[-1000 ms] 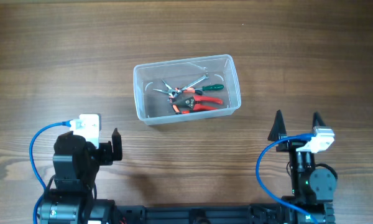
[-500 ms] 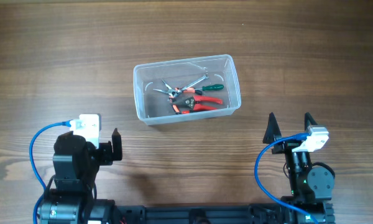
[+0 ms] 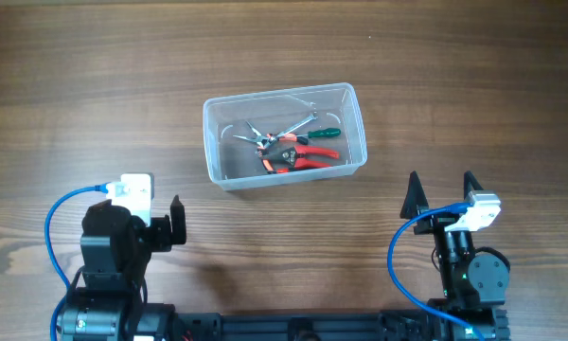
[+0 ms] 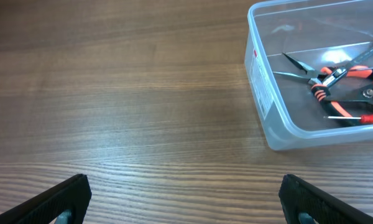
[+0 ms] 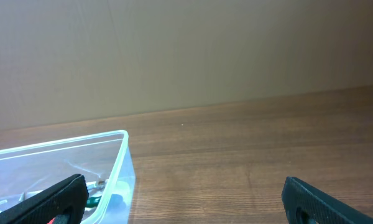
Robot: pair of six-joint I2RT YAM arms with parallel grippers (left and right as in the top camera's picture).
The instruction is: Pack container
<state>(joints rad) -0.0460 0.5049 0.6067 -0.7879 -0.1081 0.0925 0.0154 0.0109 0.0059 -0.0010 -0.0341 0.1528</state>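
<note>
The clear plastic container [image 3: 284, 135] stands in the middle of the wooden table. It holds red-handled pliers [image 3: 298, 154], a green-handled tool [image 3: 320, 134] and metal tools. It also shows in the left wrist view [image 4: 267, 93] and the right wrist view [image 5: 121, 165]. My left gripper [image 3: 175, 223] is open and empty, high above the table at the front left, away from the container. My right gripper [image 3: 441, 188] is open and empty at the front right, a little below the container's right end.
The wooden table [image 3: 95, 85] extends around the container. A beige wall [image 5: 186, 50] stands behind the table's far edge. Blue cables [image 3: 52, 227] loop at both arm bases.
The right gripper has shifted slightly left in the first half second, then stayed still. The left arm and the container have not moved.
</note>
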